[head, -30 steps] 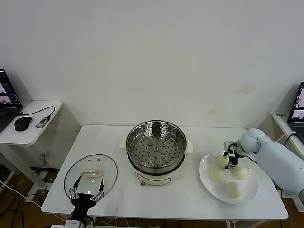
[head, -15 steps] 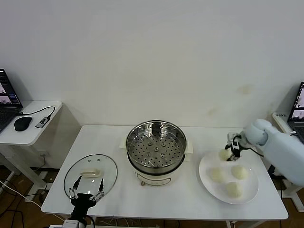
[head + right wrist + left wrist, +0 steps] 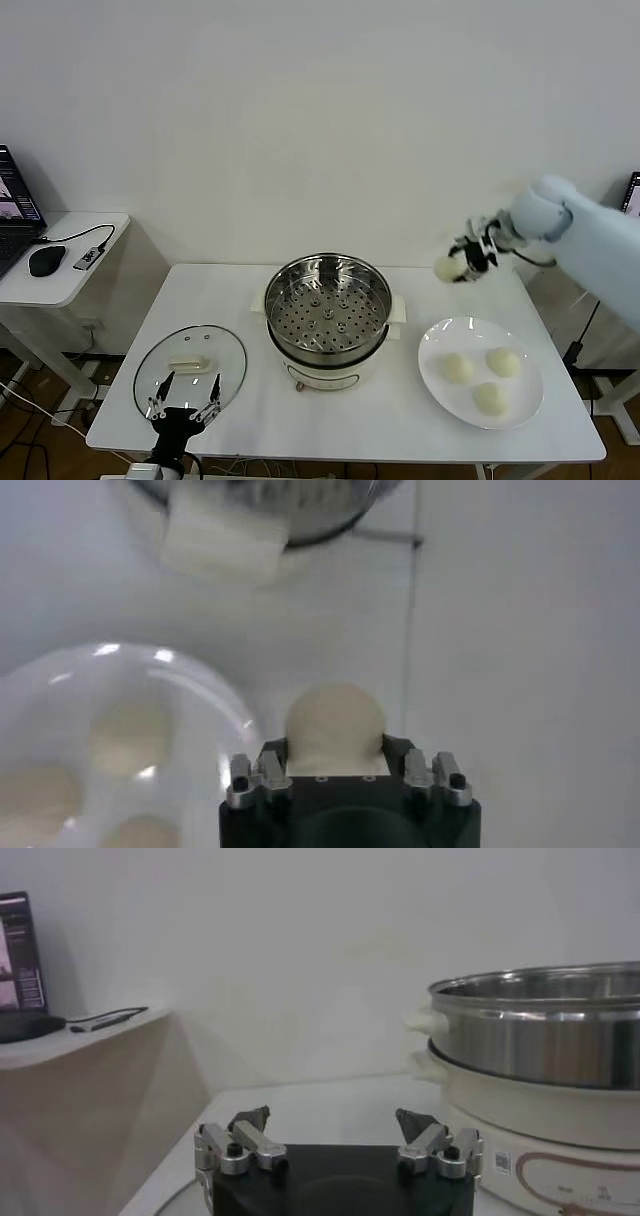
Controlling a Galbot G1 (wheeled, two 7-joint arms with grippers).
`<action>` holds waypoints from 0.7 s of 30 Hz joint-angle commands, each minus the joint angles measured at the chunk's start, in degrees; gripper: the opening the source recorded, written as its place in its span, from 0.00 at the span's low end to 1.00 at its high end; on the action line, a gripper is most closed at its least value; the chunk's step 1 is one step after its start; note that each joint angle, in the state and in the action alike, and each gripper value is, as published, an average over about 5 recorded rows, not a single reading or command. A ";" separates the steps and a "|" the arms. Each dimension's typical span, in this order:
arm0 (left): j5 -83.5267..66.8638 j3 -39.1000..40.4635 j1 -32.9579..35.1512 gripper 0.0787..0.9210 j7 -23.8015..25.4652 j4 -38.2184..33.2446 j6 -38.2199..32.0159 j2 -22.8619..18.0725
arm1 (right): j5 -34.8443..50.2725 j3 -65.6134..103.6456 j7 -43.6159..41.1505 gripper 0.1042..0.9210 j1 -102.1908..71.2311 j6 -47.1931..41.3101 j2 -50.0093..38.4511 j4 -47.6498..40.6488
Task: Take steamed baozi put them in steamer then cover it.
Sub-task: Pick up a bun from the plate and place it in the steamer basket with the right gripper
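4 baozi in all. Left gripper hangs open at the near left by the cover. Centre, the steamer is empty. Right of it, the right gripper pinches 1 baozi aloft; it looks soft, light, easily dented. 3 others sit on the plate.

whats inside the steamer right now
Only the perforated tray shows inside the steamer; no baozi lie on it. Whatever sits beneath the tray is hidden. Three baozi remain on the plate, and the right gripper holds one baozi.
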 commanded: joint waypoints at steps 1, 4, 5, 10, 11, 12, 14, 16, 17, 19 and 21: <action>-1.59 -0.39 0.02 0.88 0.15 -0.07 -0.30 -0.03 | 6.08 -8.37 0.16 0.60 11.21 3.36 8.20 -1.21; -1.59 -0.85 -0.09 0.88 0.15 0.02 -0.63 -0.22 | 8.19 -10.46 1.38 0.60 11.00 6.50 12.79 -2.37; -1.57 -1.01 -0.15 0.88 0.12 0.05 -0.77 -0.33 | 8.62 -11.14 1.73 0.60 10.75 7.49 14.26 -2.78; -1.64 -1.77 -0.24 0.88 0.05 0.02 -1.39 -0.70 | 6.45 -14.06 3.14 0.61 8.78 14.89 21.36 -7.18; -1.65 -1.88 -0.28 0.88 0.01 0.01 -1.48 -0.77 | 5.62 -14.30 3.25 0.61 8.30 16.29 22.37 -8.18; -1.64 -2.00 -0.34 0.88 -0.03 -0.01 -1.57 -0.85 | 4.79 -14.57 3.36 0.61 7.74 17.83 23.49 -9.20; -1.64 -2.17 -0.49 0.88 -0.07 -0.06 -1.66 -0.98 | 3.60 -15.03 3.48 0.61 6.75 19.90 24.93 -10.60; -1.70 -2.35 -0.59 0.88 -0.02 -0.19 -1.68 -1.02 | 2.21 -15.76 3.55 0.61 5.73 21.99 26.09 -11.72; -1.75 -2.41 -0.59 0.88 0.03 -0.30 -1.68 -1.00 | 1.08 -16.14 3.58 0.61 5.23 23.14 26.54 -12.23; -1.83 -2.49 -0.53 0.88 0.13 -0.50 -1.66 -0.92 | -1.58 -16.87 3.72 0.61 4.28 25.56 27.45 -13.34; -1.86 -2.50 -0.46 0.88 0.19 -0.65 -1.65 -0.86 | -4.66 -17.28 3.95 0.61 3.36 27.81 28.23 -14.62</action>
